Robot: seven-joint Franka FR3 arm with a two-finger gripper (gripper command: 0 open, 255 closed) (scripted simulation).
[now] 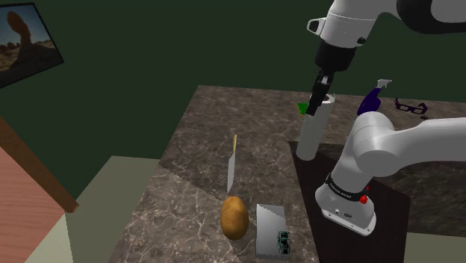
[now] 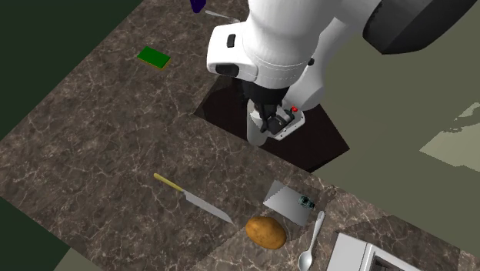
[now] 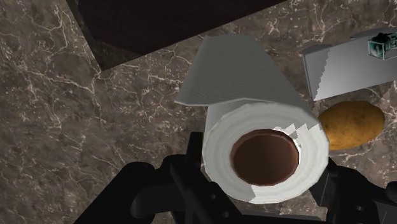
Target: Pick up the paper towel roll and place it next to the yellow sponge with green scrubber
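Hand (image 1: 321,91) clamped on the top end of the paper towel roll (image 1: 309,133). Wrist view: black fingers (image 3: 193,151) pressed against either side of the roll's rim, brown core (image 3: 265,156) facing the camera. Roll white, upright, long axis vertical, top end at the hand, a loose sheet lifting off one side. It stands at the corner of the dark stand (image 1: 377,205); whether its foot touches the surface I cannot tell.

Shoulder view, left to right:
- framed picture (image 1: 26,41) of a rock arch, on a dark green wall (image 1: 149,45)
- knife (image 1: 231,168), yellow handle at the far end
- potato (image 1: 234,217)
- grey flat slab (image 1: 270,230) with a small green mark, too small to read
- roll and hand
- green sponge (image 1: 302,107) just behind the roll's top
- purple spray bottle (image 1: 369,101)
- dark glasses (image 1: 410,107)

Second exterior view: sponge lies well apart from the roll, toward the upper left, a thin yellow edge showing. Spoon (image 2: 311,247) just beside the potato.

Surface (image 1: 202,127): dark brown stone, pale veins. Pale floor (image 1: 119,183) below it.
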